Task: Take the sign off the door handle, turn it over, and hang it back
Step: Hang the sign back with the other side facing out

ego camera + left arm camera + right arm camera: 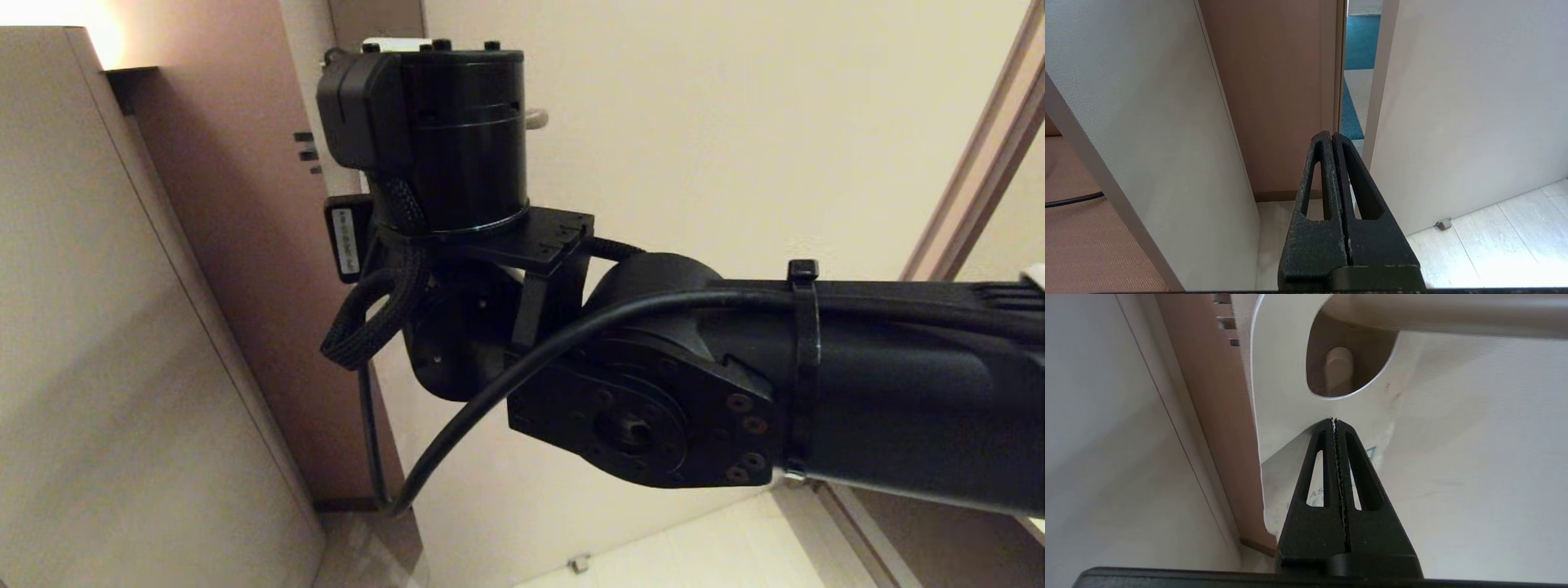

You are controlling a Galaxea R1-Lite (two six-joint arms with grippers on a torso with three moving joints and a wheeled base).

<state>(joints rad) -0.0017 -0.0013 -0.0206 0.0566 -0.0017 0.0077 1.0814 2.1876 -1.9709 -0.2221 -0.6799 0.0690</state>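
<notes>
Head view: right arm (pixel 735 367) fills the foreground, wrist raised toward the door (pixel 735 122). Only a sliver of the door handle (pixel 535 119) visible past the wrist, plus a white edge on top, probably the sign (pixel 392 42). Hand itself hidden here.

Left wrist view: left hand (pixel 1332 136) clenched, empty, parked low facing the door gap and floor (pixel 1494 237). Idle.

Right wrist view: right hand (pixel 1334 421) clenched, nothing between the fingers, tips just under the oval hole of the sign (pixel 1282 388). Contact with the card: cannot tell. Sign hanging on the door handle (pixel 1433 314), white face toward the camera, faint print lower down, lying flat against the door (pixel 1474 457).

Handling, judged: thin card, light, fairly stiff but bendable, smooth-faced so likely slippery in a pinch. Flat against the door, so little room behind it. Best grip probably at a side or lower edge, away from the narrow band around the hole. Must open first, pinch across the thickness, then lift up and slide off the lever's free end. Avoid creasing.
</notes>
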